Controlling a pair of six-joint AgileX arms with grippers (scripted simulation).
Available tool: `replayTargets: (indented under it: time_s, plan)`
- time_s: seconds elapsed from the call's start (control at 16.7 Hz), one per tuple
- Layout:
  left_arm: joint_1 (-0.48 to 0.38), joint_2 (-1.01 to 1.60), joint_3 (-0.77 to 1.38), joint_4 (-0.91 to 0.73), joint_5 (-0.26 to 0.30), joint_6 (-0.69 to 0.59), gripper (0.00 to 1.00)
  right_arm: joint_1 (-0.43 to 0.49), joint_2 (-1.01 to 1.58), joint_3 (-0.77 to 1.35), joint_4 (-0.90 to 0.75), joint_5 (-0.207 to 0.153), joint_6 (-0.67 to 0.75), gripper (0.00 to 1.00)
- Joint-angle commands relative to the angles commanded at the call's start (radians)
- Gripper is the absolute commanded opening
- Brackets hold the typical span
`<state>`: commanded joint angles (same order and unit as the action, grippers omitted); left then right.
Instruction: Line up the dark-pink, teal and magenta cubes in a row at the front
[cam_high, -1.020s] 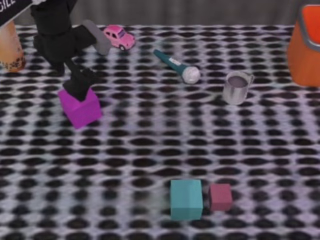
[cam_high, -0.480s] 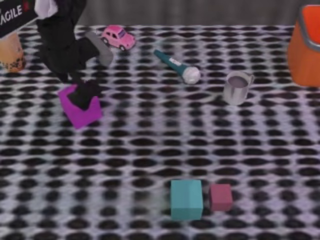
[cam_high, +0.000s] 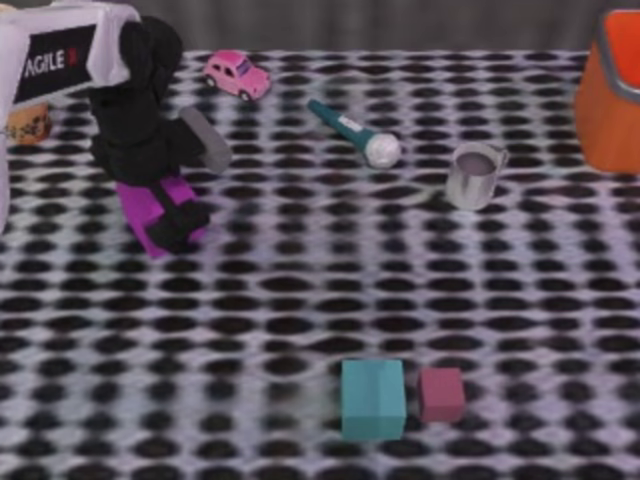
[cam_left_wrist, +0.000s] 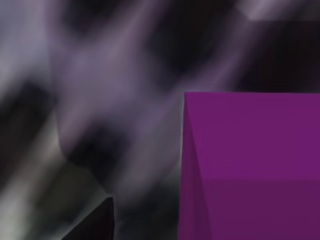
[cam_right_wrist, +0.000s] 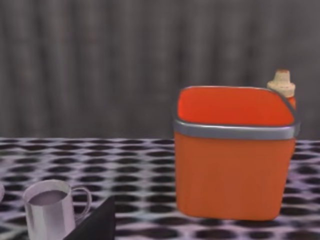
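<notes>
The magenta cube (cam_high: 150, 205) sits at the table's left, largely covered by my left arm. My left gripper (cam_high: 178, 228) is low over the cube's front right part. In the left wrist view the magenta cube (cam_left_wrist: 250, 165) fills the near field, and one dark finger (cam_left_wrist: 97, 225) stands apart from its side, so the gripper is open. The teal cube (cam_high: 373, 398) and the smaller dark-pink cube (cam_high: 441, 393) rest side by side at the front, a small gap between them. My right arm is outside the top view; one finger (cam_right_wrist: 97, 222) shows in its wrist view, holding nothing.
A pink toy car (cam_high: 237, 75) and a teal microphone (cam_high: 355, 132) lie at the back. A metal cup (cam_high: 474, 175) stands right of centre, an orange bin (cam_high: 610, 95) at the far right. A drink cup (cam_high: 28, 125) is behind my left arm.
My left arm has swung forward and lower over the magenta cube, its gripper going from the cube's back edge to its front right. The cubes have not moved.
</notes>
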<state>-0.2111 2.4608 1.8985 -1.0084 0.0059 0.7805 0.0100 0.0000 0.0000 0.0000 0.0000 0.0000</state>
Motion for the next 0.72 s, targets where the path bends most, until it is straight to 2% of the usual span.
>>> replayTargets:
  time_s: [0.06,0.72]
  plan:
    - [0.000,0.000,0.000,0.000,0.000,0.000,1.00,0.000,0.000,0.000,0.000,0.000,0.000,1.00]
    - [0.000,0.000,0.000,0.000,0.000,0.000,0.17,0.000,0.000,0.000,0.000,0.000,0.000,1.00]
